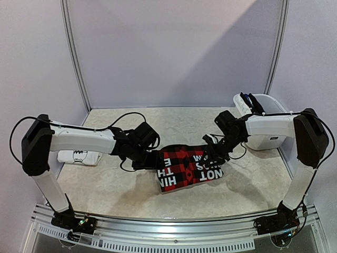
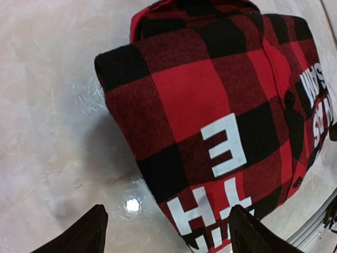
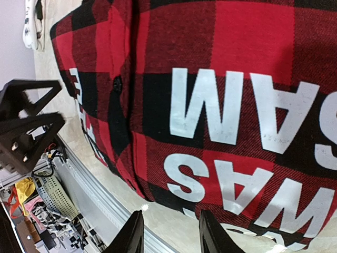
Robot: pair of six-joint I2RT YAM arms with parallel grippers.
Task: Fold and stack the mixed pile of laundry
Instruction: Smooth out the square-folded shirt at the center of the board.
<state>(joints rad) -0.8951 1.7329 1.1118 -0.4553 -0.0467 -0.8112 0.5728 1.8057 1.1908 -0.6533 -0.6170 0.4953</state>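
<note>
Left wrist: folded plaid shirt (image 2: 210, 105) lies just beyond the left gripper (image 2: 166, 232).

Robot lab cell — white panels (image 1: 174, 52) on metal posts (image 1: 74, 52) enclose the table (image 1: 105, 184); rail (image 1: 174, 217) along its near edge — wiring (image 3: 50, 155) below.

A white plastic tub (image 1: 263, 143) stands at the far right corner of the beige marbled table (image 1: 174, 118). A ribbed silver metal rail (image 1: 174, 224) runs along the table's near edge.
</note>
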